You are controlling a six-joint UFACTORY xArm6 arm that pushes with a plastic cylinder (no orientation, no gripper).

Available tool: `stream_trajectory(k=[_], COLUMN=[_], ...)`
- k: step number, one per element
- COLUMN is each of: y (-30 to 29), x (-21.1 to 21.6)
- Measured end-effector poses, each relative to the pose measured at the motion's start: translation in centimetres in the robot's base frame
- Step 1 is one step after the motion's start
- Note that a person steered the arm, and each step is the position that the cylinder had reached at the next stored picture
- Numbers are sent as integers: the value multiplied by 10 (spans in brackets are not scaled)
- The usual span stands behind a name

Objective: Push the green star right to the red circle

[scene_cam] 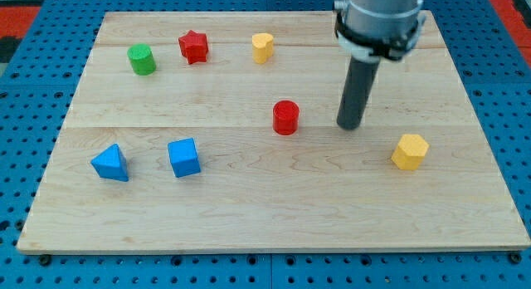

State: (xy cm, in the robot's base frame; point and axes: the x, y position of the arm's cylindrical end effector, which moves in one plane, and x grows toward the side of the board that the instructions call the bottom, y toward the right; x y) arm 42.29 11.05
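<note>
Camera view: no jaws on me, only rod. My tip [349, 125] stood just right of red circle [285, 117], far from green block [142, 59] at upper left, shape looked round. Approach step, I judged; next, go around to its left side.

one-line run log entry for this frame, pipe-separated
my tip: right of red circle, apart | green star: not visible | green cylinder: top left | contact: none

Lab bench: wooden board [274, 198] on blue pegboard [33, 90] (perforated).
</note>
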Motion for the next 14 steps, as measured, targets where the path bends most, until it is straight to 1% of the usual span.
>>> stream_trajectory(k=[1,2,3,4,5,6,7,8,9,10,11,13,14], y=[42,110,123,93,81,49,32,2,-15,-35,-48,-20,0], x=[-49,-76,-120,-151,-162,-174,-148,-109,-114,-128,-109,-20,6])
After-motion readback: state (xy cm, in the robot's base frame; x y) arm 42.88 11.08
